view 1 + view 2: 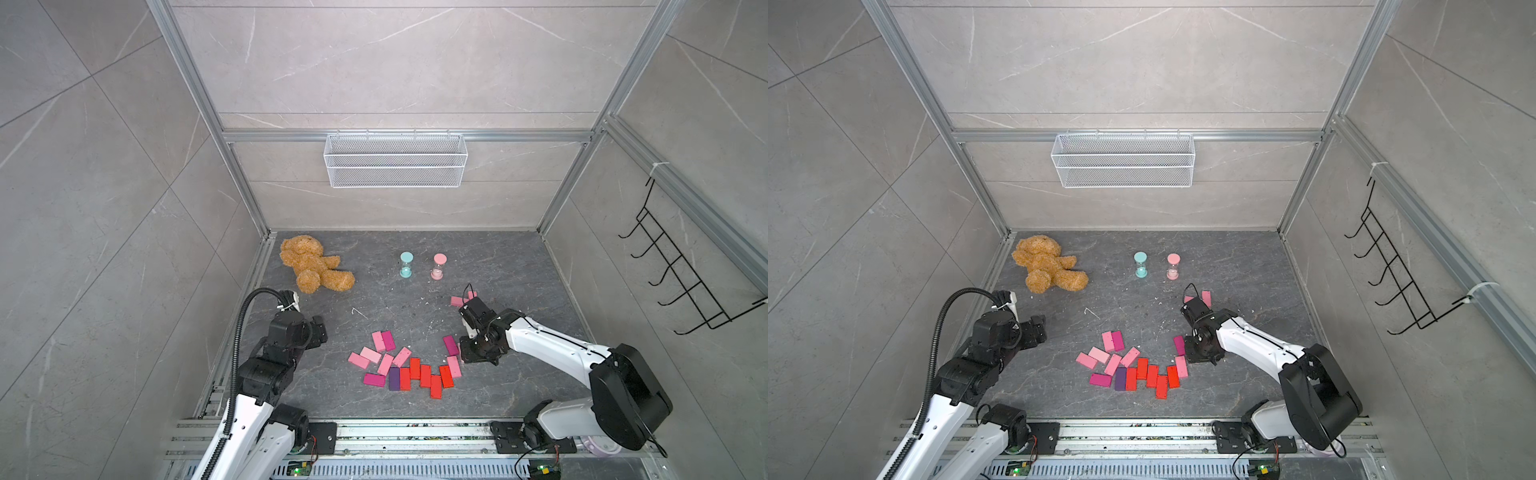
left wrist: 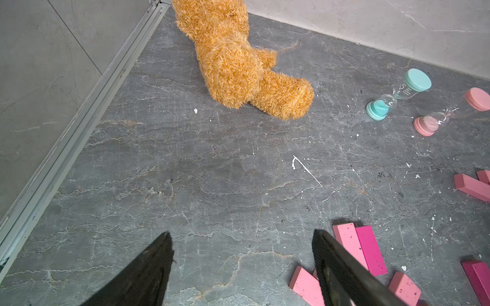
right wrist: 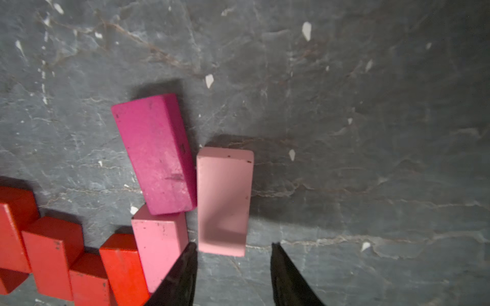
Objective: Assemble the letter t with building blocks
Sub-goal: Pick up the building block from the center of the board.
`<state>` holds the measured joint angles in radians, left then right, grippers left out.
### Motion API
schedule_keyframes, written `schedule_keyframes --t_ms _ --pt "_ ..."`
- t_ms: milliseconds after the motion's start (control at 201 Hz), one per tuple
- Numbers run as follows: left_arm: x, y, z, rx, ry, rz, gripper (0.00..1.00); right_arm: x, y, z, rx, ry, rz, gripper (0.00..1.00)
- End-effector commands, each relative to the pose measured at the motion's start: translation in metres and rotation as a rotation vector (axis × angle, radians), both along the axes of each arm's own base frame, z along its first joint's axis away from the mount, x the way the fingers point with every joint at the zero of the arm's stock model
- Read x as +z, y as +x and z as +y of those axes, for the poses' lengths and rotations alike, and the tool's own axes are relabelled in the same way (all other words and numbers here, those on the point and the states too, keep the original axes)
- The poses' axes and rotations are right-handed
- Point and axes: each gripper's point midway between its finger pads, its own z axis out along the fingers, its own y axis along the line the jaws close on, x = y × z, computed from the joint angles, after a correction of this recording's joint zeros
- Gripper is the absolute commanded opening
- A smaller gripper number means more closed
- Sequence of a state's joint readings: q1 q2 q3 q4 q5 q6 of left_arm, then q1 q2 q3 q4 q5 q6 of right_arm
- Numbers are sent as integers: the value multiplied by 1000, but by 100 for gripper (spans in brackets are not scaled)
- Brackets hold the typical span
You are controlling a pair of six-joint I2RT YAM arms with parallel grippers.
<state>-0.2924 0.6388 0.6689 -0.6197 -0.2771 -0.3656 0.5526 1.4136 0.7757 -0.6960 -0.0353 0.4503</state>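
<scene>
The left end effector (image 2: 241,232) is hanging spread over the table (image 2: 212,172). The right end effector (image 3: 233,243) is hovering with jaws apart, tips flanking a pale pink block's (image 3: 224,198) end. The blocks (image 1: 414,368) are lying at the table's 6 o'clock, two more at 2 o'clock.

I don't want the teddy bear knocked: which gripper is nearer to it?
Left. The left gripper is a short way in front of the teddy bear; the right gripper is far off to the right, at a pale pink block.

Centre floor (image 1: 395,316) open — building blocks (image 1: 414,368) crowd front.
</scene>
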Motion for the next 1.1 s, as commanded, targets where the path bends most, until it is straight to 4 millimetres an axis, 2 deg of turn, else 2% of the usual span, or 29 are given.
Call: schedule_keyframes --t_ms 0,124,244,523,831,990,1100 --pt "12 6 -6 -27 -12 -41 85 -9 0 8 -10 25 10 47" --pt "12 6 -6 -28 -11 -43 85 -16 1 9 -9 23 15 47" --pt "12 6 -5 -26 -7 -43 85 -22 2 3 -28 -16 12 47" --pt "13 6 -5 -26 -9 -45 85 -28 6 -6 -38 -63 -11 43" --pt "15 5 -5 -27 -10 -55 85 -33 12 -5 -53 -74 -17 40" --pt "15 5 -5 -28 -11 -55 85 -31 15 -5 -51 -83 -25 36" --pt "15 4 -5 -30 -11 -55 85 -22 20 -6 -47 -88 -54 28"
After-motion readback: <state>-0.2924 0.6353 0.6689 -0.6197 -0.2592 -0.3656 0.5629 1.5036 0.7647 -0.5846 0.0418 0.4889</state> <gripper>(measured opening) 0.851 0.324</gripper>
